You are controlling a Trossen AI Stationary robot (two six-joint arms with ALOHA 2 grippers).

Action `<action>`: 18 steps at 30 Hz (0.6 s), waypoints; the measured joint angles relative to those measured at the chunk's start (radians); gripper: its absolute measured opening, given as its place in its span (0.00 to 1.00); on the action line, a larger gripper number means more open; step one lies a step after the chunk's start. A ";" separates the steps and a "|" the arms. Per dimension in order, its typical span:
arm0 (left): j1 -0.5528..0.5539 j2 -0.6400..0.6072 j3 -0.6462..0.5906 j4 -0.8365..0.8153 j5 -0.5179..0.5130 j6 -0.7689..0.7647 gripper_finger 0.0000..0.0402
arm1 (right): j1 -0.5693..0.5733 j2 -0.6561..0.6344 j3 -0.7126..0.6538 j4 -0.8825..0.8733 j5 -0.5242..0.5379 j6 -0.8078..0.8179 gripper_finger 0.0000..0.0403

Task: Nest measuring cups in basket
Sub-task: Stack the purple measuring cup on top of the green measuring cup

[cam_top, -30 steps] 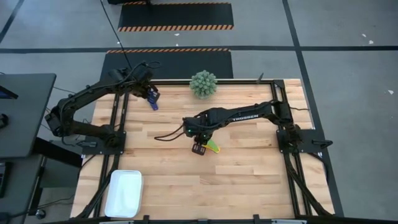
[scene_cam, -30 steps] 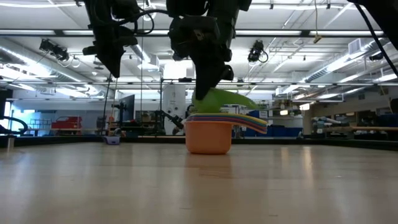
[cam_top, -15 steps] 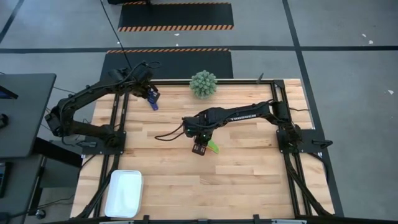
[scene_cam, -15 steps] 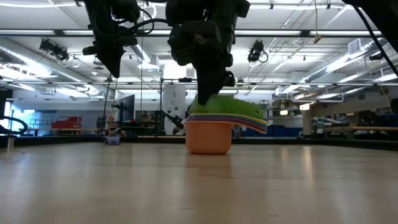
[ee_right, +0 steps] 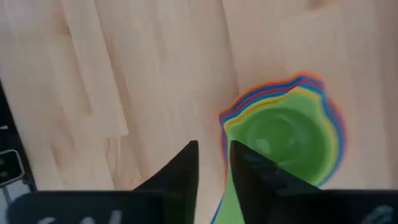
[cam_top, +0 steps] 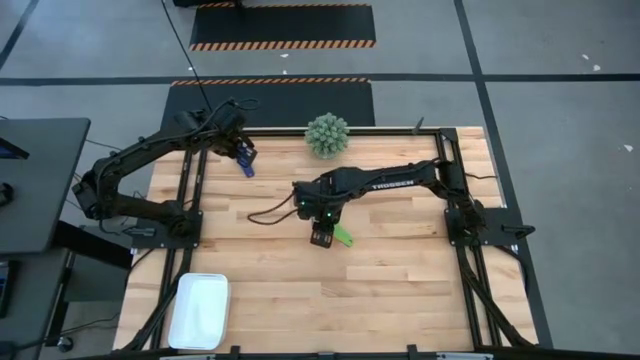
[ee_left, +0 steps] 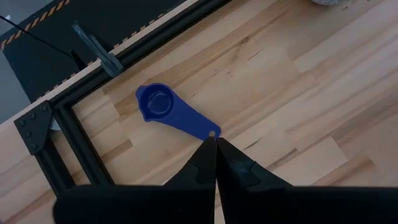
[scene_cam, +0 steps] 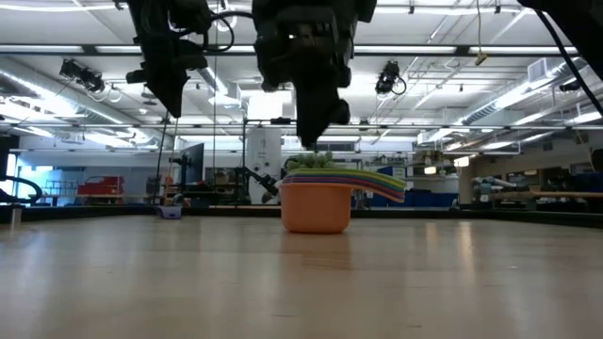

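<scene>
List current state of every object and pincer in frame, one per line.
Green cup: nested on top of the stack, released.
Cup stack: upright on the table, outside the basket.
Dark blue cup: lying alone on the table, not nested.
Basket: at the table's near-left corner, no cups in it.
Right pincer: open, just above the stack.
Left pincer: shut, over the dark blue cup's handle, holding nothing.

Overhead, table-level, two downward wrist views

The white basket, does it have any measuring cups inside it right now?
No, in the high view the white basket at the table's near left corner holds nothing, while the nested stack of cups sits on the wood mid-table.
</scene>
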 joint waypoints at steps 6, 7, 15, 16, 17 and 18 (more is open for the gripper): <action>0.000 0.000 0.000 -0.002 0.000 -0.002 0.02 | -0.020 0.000 0.150 -0.100 0.021 -0.048 0.04; 0.000 0.000 0.000 -0.002 0.000 0.000 0.02 | -0.021 0.000 0.187 -0.127 0.034 -0.062 0.02; 0.000 0.001 0.000 -0.011 -0.001 0.022 0.02 | -0.018 -0.003 0.448 -0.339 0.199 -0.118 0.01; 0.000 0.001 0.000 -0.010 -0.001 0.006 0.02 | -0.017 -0.003 0.476 -0.363 0.220 -0.129 0.01; 0.002 0.001 0.000 -0.008 -0.001 -0.011 0.02 | -0.016 -0.003 0.499 -0.383 0.245 -0.137 0.01; 0.005 0.001 0.000 -0.007 -0.001 -0.031 0.02 | -0.014 -0.014 0.497 -0.379 0.265 -0.144 0.01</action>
